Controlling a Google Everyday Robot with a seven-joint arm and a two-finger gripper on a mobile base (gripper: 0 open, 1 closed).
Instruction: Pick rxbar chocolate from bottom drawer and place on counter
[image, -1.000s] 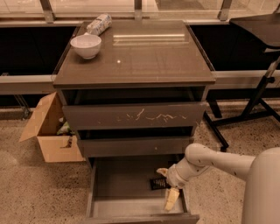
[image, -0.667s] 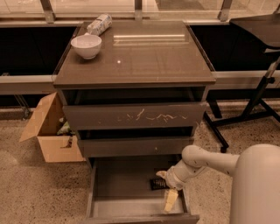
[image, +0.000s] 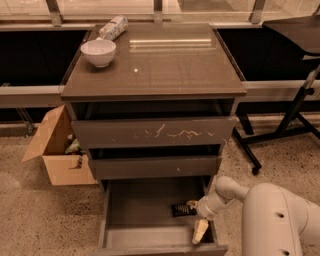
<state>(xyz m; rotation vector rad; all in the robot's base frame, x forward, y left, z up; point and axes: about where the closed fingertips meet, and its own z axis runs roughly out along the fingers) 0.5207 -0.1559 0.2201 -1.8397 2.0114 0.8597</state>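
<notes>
The bottom drawer (image: 150, 239) is pulled open below the cabinet. The rxbar chocolate (image: 181, 209), a small flat black bar, lies on the drawer floor near the right wall. My gripper (image: 196, 218) is inside the drawer at the right, just right of the bar. It is open, with one pale finger (image: 192, 204) touching or next to the bar's right end and the other finger (image: 200, 231) nearer the drawer front. The counter (image: 165, 65) is the glossy top of the cabinet.
A white bowl (image: 98, 52) and a white-and-grey packet (image: 113, 27) sit at the counter's back left. The scratched drawer front (image: 155, 133) and the middle drawer (image: 155, 167) are shut above. A cardboard box (image: 55, 150) stands on the floor at left, a black stand (image: 292, 115) at right.
The bulky arm link at the lower right has swung further left into view. The gripper has moved down beside the bar in the drawer, and the bar has not moved.
</notes>
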